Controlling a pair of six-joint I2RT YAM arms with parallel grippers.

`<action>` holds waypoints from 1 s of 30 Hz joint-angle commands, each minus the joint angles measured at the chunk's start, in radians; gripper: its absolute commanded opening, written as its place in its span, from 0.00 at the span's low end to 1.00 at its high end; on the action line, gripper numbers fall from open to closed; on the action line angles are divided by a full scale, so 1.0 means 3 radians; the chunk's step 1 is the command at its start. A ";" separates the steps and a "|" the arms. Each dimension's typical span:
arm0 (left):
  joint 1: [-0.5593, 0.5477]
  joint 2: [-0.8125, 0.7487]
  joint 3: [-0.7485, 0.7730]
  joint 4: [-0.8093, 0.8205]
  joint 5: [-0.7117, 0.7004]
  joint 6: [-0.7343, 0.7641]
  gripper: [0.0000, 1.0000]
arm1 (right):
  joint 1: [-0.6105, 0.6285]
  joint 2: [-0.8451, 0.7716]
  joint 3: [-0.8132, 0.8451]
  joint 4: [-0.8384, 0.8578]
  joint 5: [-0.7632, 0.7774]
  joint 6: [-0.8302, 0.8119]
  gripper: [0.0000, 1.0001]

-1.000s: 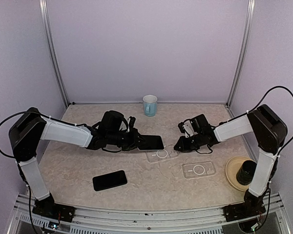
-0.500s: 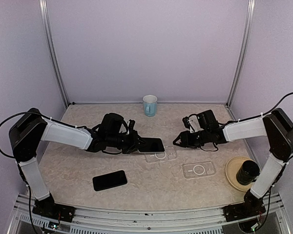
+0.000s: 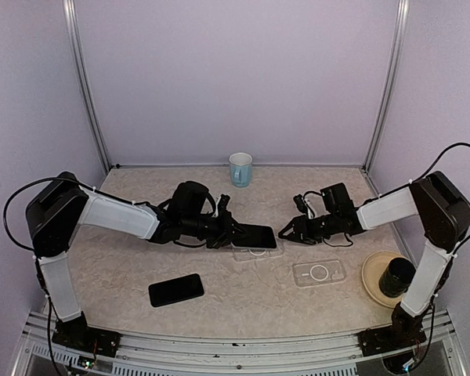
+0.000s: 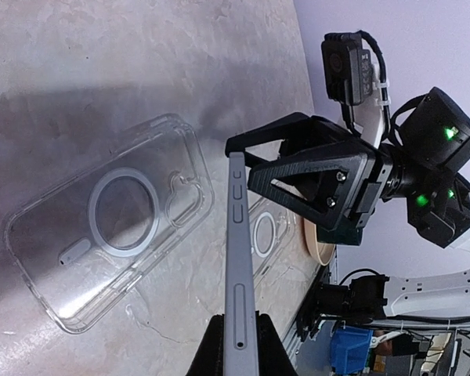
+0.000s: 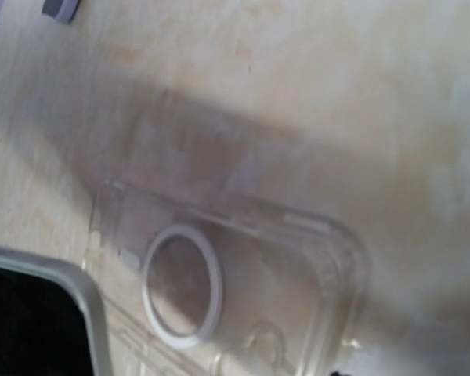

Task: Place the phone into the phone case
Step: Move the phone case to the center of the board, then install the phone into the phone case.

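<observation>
left gripper (image 3: 232, 233) clamps phone (image 3: 257, 236) | above phone case (image 3: 260, 252) edge | right gripper (image 3: 286, 232) near

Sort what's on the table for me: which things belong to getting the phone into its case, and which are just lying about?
In the job:
phone, held by the left gripper
clear case, on the table right by it

Lying about:
second phone
second clear case
blue cup
plate with a dark container on it
</observation>
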 commanded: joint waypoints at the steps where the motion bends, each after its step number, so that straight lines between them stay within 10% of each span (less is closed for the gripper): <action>1: -0.0004 0.0115 0.0186 0.0124 0.0166 -0.0033 0.00 | -0.0004 0.0072 -0.0060 0.0207 -0.0188 0.0026 0.49; 30: 0.0099 0.0605 0.0452 0.0178 0.0413 -0.0132 0.00 | -0.0004 0.0216 -0.0023 0.0193 -0.0253 -0.0007 0.46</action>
